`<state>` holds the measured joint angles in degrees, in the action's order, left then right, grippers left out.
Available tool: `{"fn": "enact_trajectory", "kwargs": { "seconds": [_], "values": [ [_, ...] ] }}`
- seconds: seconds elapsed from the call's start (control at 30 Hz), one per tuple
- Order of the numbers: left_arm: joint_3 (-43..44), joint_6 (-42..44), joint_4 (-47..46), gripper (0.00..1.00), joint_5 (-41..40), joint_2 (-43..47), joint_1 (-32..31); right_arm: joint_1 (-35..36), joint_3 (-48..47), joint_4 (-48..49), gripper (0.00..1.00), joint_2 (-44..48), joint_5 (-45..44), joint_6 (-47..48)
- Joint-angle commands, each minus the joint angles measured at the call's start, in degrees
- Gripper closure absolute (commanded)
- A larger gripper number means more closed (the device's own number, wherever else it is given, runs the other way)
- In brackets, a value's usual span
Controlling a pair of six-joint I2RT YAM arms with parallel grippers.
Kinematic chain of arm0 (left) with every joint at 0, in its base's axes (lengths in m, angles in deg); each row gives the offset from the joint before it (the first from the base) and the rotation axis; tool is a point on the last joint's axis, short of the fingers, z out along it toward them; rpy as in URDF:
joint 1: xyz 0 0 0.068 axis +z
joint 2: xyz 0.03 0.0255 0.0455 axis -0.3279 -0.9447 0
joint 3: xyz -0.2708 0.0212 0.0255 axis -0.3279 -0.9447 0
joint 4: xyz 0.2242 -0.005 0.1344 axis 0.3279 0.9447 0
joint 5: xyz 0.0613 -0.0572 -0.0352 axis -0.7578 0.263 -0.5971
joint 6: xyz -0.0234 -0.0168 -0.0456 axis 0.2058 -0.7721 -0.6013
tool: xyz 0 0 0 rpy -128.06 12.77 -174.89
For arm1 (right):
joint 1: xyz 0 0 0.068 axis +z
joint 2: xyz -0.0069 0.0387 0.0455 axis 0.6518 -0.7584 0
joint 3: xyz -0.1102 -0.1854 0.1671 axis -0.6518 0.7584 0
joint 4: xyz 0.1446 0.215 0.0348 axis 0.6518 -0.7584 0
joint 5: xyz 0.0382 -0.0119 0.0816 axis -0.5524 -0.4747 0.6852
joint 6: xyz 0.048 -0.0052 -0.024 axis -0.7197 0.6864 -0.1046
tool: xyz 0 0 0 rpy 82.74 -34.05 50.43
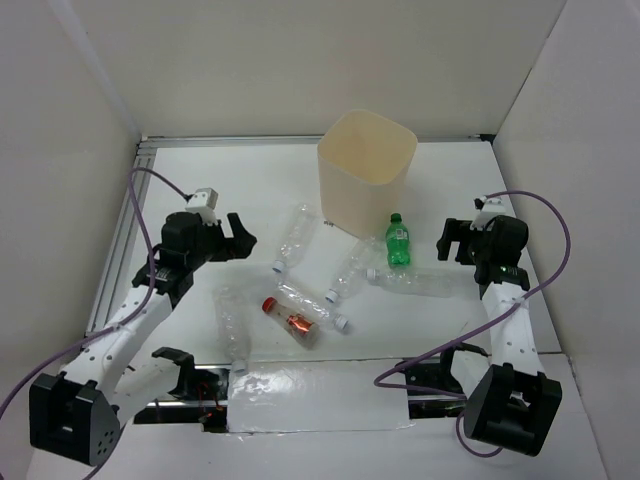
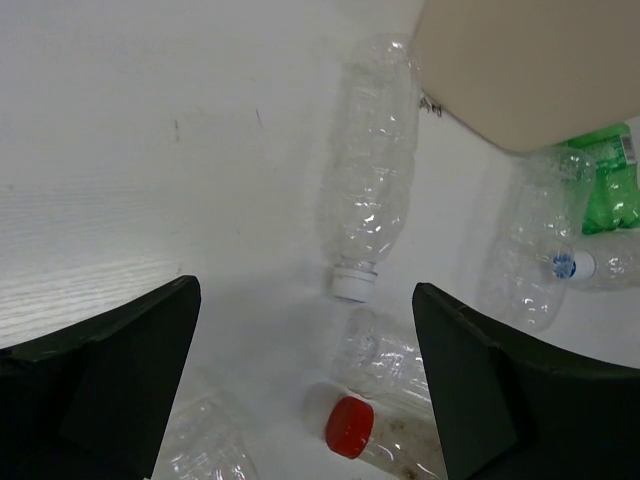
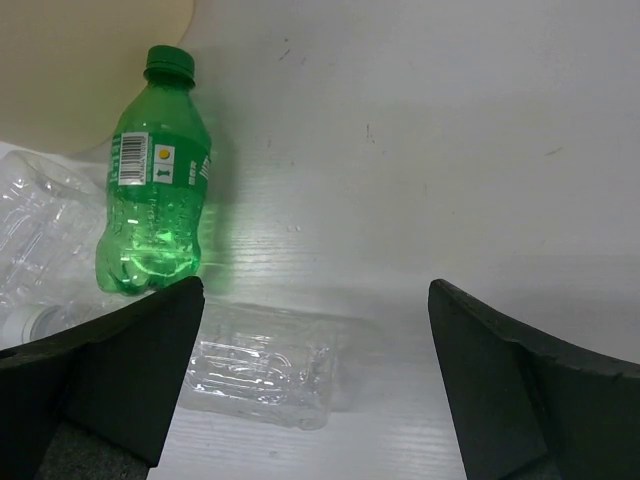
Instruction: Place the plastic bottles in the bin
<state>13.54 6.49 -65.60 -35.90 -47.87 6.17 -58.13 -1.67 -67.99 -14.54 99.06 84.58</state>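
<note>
The cream bin [image 1: 366, 170] stands at the back centre. Several clear bottles lie in front of it: one at the left [image 1: 296, 237], one in the middle [image 1: 350, 268], one at the right [image 1: 415, 281], one near the front [image 1: 231, 325]. The red-capped bottle [image 1: 293, 316] lies among them. The green bottle [image 1: 398, 241] lies on its side by the bin. My left gripper [image 1: 238, 238] is open and empty, left of the bottles; its wrist view shows a clear bottle [image 2: 370, 180] and the red cap [image 2: 349, 426]. My right gripper [image 1: 452, 240] is open and empty, right of the green bottle [image 3: 155, 200].
White walls close in the table on the left, back and right. A crinkled clear sheet [image 1: 310, 398] lies at the near edge between the arm bases. Purple cables loop off both arms. The bin's wall also shows in the left wrist view [image 2: 530, 60].
</note>
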Motion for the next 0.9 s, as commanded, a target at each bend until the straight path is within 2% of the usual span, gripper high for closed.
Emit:
{"fn": "enact_trajectory", "kwargs": {
  "seconds": [0.0, 0.1, 0.27, 0.3, 0.33, 0.37, 0.4, 0.43, 0.47, 0.53, 0.57, 0.6, 0.63, 0.77, 0.87],
  "values": [
    [3.8, -0.4, -0.2, 0.0, 4.0, -2.9, -2.7, -0.1, -0.8, 3.5, 0.0, 0.5, -0.4, -1.1],
    [6.2, 0.9, 0.9, 0.0, 2.5, -7.0, -6.6, -0.7, -0.8, 3.5, 0.0, 0.5, -0.9, 0.4],
    [10.6, 2.9, 2.4, 0.0, -1.1, -14.3, -12.9, -0.7, -1.4, -0.6, 0.0, 0.5, 4.5, 7.7],
    [11.3, 3.0, 2.4, 0.03, -3.0, -15.4, -14.3, -0.7, -1.4, -1.6, 0.06, 0.5, 8.0, 10.8],
    [12.7, 3.5, 2.4, 0.05, -3.9, -17.7, -15.0, -0.7, -1.4, -2.8, 0.19, 0.5, 9.4, 11.4],
    [13.5, 3.5, 3.0, 0.11, -4.7, -18.9, -15.5, -0.7, -2.1, -2.9, 0.55, 0.5, 10.4, 11.4],
    [14.5, 4.3, 3.7, 0.21, -7.1, -20.2, -16.3, -0.7, -2.6, -3.6, 0.69, 0.0, 11.1, 12.0],
    [16.3, 4.3, 4.3, 0.55, -8.6, -22.8, -16.3, -0.7, -2.6, -3.6, 0.79, 0.0, 11.2, 12.0],
    [17.2, 5.0, 4.8, 0.63, -9.8, -23.9, -17.1, -0.7, -2.6, -3.6, 0.81, 0.0, 11.2, 12.0],
    [18.6, 5.7, 4.8, 0.59, -12.9, -26.0, -17.8, -0.7, -2.6, -3.6, 0.51, 0.0, 11.7, 12.0],
    [19.3, 6.5, 4.8, 0.32, -13.6, -27.8, -18.4, -0.7, -2.6, -3.6, 0.34, -0.6, 12.4, 12.0],
    [19.3, 6.5, 4.3, 0.14, -14.2, -28.8, -18.4, -0.7, -2.6, -3.6, 0.25, -0.6, 12.4, 12.5],
    [19.8, 7.0, 3.7, 0.0, -14.9, -29.9, -19.0, -0.7, -2.6, -3.6, 0.19, -1.3, 13.3, 13.0],
    [22.5, 8.1, 2.4, 0.0, -15.9, -36.2, -19.6, -0.7, -2.6, -4.1, 0.15, -1.9, 14.6, 13.0],
    [25.2, 8.7, 1.8, 0.0, -20.4, -42.2, -20.8, -0.7, -2.6, -4.6, 0.15, -2.4, 15.7, 13.5]
  ]
}}
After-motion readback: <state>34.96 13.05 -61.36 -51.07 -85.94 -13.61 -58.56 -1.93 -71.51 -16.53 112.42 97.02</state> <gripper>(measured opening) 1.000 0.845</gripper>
